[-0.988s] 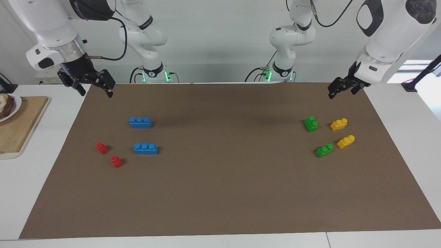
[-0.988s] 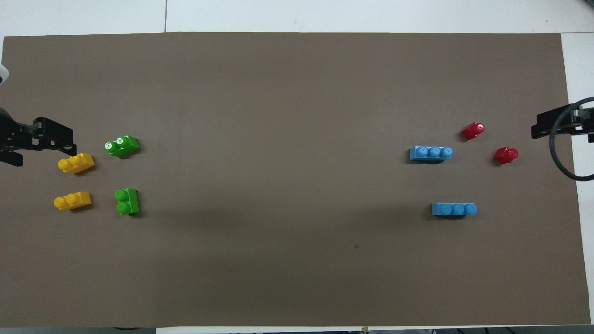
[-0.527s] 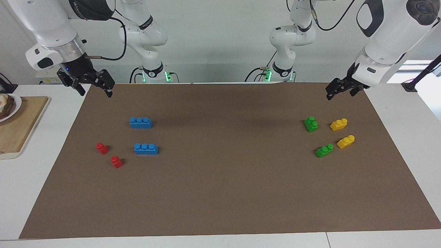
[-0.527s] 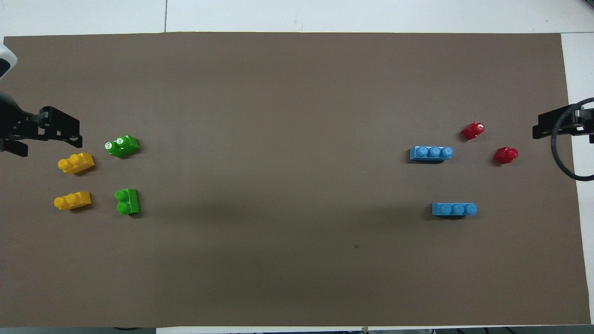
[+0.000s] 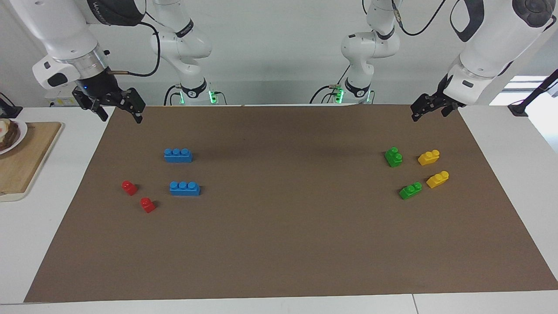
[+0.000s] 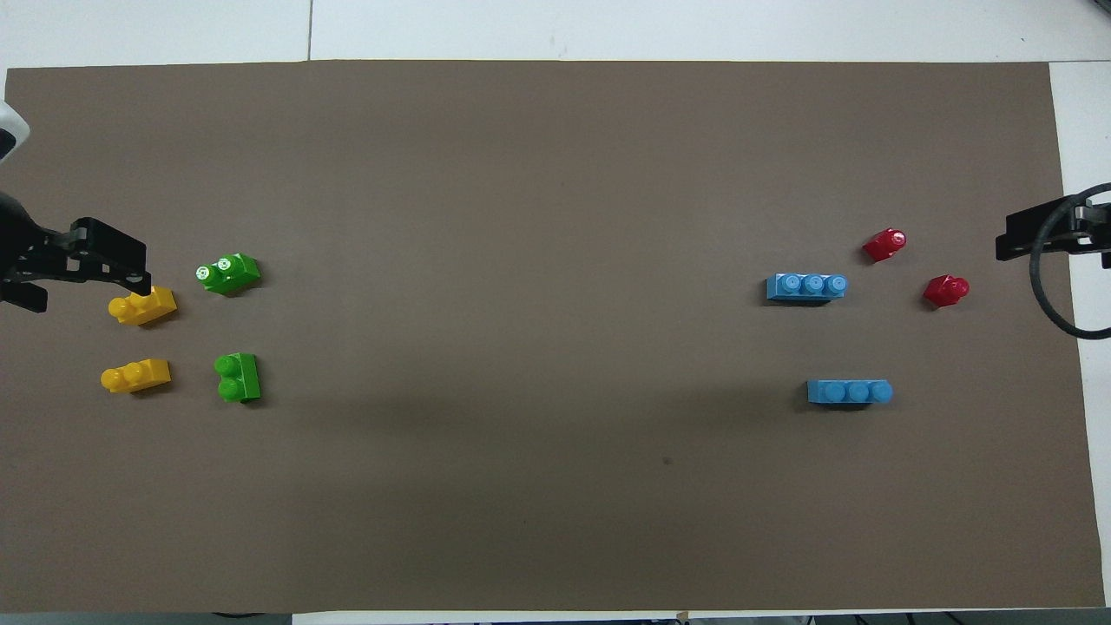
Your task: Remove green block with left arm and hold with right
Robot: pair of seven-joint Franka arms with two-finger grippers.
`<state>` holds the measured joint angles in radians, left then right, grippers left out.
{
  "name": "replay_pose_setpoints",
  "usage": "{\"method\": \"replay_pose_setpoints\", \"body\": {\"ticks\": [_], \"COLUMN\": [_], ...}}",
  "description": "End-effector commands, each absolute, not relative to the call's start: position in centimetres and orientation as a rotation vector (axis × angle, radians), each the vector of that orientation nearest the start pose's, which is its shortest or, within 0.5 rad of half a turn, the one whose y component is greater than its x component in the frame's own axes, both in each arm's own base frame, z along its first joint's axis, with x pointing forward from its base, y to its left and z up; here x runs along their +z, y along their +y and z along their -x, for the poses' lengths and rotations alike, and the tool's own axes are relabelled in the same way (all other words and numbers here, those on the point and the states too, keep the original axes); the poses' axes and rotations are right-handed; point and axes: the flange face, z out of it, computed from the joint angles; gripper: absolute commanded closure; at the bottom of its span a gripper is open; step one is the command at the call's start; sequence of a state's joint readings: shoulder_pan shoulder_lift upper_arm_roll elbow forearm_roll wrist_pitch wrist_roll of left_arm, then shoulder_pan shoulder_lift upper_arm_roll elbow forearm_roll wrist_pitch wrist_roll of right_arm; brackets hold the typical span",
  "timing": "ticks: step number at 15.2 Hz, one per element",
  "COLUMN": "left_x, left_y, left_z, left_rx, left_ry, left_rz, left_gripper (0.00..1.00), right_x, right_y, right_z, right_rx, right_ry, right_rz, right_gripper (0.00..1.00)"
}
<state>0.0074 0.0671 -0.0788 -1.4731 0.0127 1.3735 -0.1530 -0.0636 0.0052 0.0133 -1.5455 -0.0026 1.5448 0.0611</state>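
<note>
Brown mat [image 5: 279, 244] is spread over the desk [image 5: 514, 144]. Two green blocks are seen on it toward the left arm's end: one green block [image 5: 393, 157] nearer the robots, the other [image 5: 410, 190] farther, each beside a yellow brick [image 5: 429, 157]. The left claw [image 5: 429, 109] is raised over the mat's edge, released, empty. The right claw [image 5: 114, 104] is held waiting, fingers spread.

plate [image 5: 11, 135]: cut by frame edge | left gripper [image 6: 52, 269]: half out of overhead frame
</note>
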Motion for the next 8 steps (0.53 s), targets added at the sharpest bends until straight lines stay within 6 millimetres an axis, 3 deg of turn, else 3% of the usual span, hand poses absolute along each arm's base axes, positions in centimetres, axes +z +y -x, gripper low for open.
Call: {"method": "replay_pose_setpoints", "body": {"ticks": [1,8], "left_x": [61.92,61.93], "left_y": [-3.56,-3.79], "left_z": [-53.23,-52.64], "left_rx": [0.281,0.217], "left_ry": [-0.106,-0.11], "left_rz": [3.1,3.117], "left_gripper": [0.0,0.0], "right_x": [63.24,63.26], "right_y": [-3.03,-2.86], "right_z": [-54.36,-54.39], "right_rx": [0.017,0.015], "right_ry": [0.158,0.153], "right_rz": [3.149,3.149], "right_gripper": [0.0,0.0]}}
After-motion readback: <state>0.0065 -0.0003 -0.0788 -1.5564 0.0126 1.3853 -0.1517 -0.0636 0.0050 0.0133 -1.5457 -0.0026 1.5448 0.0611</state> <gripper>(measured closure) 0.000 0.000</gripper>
